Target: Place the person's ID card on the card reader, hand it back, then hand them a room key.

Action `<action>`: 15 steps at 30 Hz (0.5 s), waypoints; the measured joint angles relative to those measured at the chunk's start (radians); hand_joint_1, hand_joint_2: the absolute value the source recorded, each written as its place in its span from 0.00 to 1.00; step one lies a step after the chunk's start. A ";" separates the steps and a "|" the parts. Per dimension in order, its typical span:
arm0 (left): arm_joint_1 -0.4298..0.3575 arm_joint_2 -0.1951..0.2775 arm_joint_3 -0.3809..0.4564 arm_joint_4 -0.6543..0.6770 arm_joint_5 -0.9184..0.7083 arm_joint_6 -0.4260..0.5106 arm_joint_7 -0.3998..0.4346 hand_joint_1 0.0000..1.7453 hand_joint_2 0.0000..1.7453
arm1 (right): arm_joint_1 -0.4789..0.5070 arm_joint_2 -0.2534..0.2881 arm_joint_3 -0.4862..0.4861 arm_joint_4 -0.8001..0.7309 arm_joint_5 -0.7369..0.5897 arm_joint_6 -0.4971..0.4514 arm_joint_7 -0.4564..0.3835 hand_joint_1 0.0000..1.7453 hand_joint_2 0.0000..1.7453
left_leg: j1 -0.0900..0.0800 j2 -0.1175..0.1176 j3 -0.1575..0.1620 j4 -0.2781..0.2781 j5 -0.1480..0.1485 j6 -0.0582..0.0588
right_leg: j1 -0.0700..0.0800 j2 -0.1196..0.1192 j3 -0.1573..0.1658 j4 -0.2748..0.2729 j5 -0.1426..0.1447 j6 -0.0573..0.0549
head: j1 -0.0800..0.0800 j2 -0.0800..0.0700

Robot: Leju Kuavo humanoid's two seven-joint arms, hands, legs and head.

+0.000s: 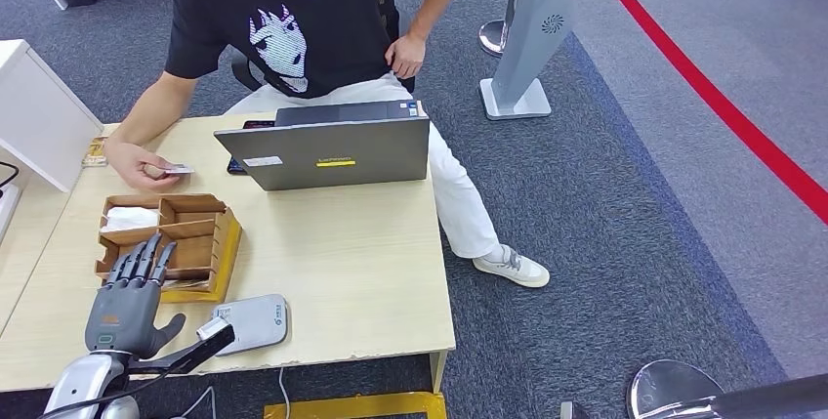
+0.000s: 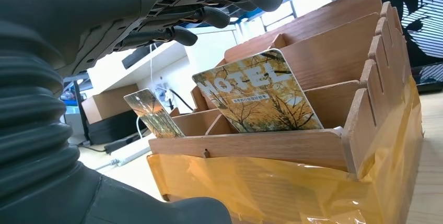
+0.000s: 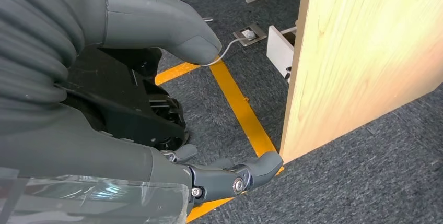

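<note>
Looking down from the head camera, I see my left hand (image 1: 125,307) at the near left of the table (image 1: 371,272), fingers straight and spread, holding nothing, its tips over the near edge of the wooden tray (image 1: 200,229). Just right of the hand lies the grey card reader (image 1: 252,322), close to the table's near edge. My left wrist camera shows a card printed "HOTEL" (image 2: 258,96) leaning upright in a tray slot, and a second card (image 2: 151,112) in another compartment; the fingers (image 2: 209,15) hang above them, apart from both.

My right hand (image 3: 209,177) hangs low beside the table's side panel (image 3: 365,51), over carpet and a yellow floor strip (image 3: 240,106); its fingers curl loosely around nothing.

Bare tabletop runs between the tray and the right edge. Beyond the tray, the person's hand (image 1: 137,165) pinches the ID card (image 1: 179,170) just above the table. A grey laptop (image 1: 332,150) stands at the far edge, its back toward me.
</note>
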 joint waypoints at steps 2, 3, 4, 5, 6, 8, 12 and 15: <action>0.000 0.000 0.000 0.000 0.000 0.000 0.000 0.00 1.00 | 0.000 0.000 0.000 0.000 0.000 0.000 0.000 0.00 1.00 | 0.000 0.000 0.000 0.000 0.000 0.000 | 0.000 0.000 0.000 0.000 0.000 0.000 | 0.000 0.000; 0.000 0.000 0.000 0.000 0.000 0.000 0.000 0.00 1.00 | 0.000 0.000 0.000 0.000 0.000 0.000 0.000 0.00 1.00 | 0.000 0.000 0.000 0.000 0.000 0.000 | 0.000 0.000 0.000 0.000 0.000 0.000 | 0.000 0.000; 0.000 0.000 0.000 0.000 0.000 0.000 0.001 0.00 1.00 | 0.000 0.000 0.000 0.000 0.000 0.000 0.000 0.00 1.00 | 0.000 0.000 0.000 0.000 0.000 0.000 | 0.000 0.000 0.000 0.000 0.000 0.000 | 0.000 0.000; 0.000 0.000 0.000 0.000 0.000 0.000 0.002 0.00 1.00 | 0.000 0.000 -0.001 0.000 0.000 0.000 0.000 0.00 1.00 | 0.000 0.000 0.000 0.000 0.000 0.000 | 0.000 0.000 0.000 0.000 0.000 0.000 | 0.000 0.000; 0.000 0.000 0.000 0.000 0.001 0.000 0.004 0.09 1.00 | 0.000 0.000 -0.001 0.000 0.000 0.000 0.000 0.00 1.00 | 0.000 0.000 0.000 0.000 0.000 0.000 | 0.000 0.000 0.000 0.000 0.000 0.000 | 0.000 0.000; 0.000 0.000 0.000 -0.001 0.002 0.000 0.006 0.59 1.00 | 0.000 0.000 -0.002 0.000 0.000 0.000 0.000 0.00 1.00 | 0.000 0.000 0.000 0.000 0.000 0.000 | 0.000 0.000 0.000 0.000 0.000 0.000 | 0.000 0.000; 0.000 0.000 0.000 -0.001 0.004 0.000 0.007 1.00 1.00 | 0.000 0.000 -0.004 0.000 0.001 0.000 0.000 0.00 1.00 | 0.000 0.000 0.000 0.000 0.000 0.000 | 0.000 0.000 0.000 0.000 0.000 0.000 | 0.000 0.000; 0.000 0.000 0.000 -0.001 0.006 0.000 0.008 1.00 1.00 | -0.001 0.000 -0.005 0.000 0.002 0.000 0.000 0.00 1.00 | 0.000 0.000 0.000 0.000 0.000 0.000 | 0.000 0.000 0.000 0.000 0.000 0.000 | 0.000 0.000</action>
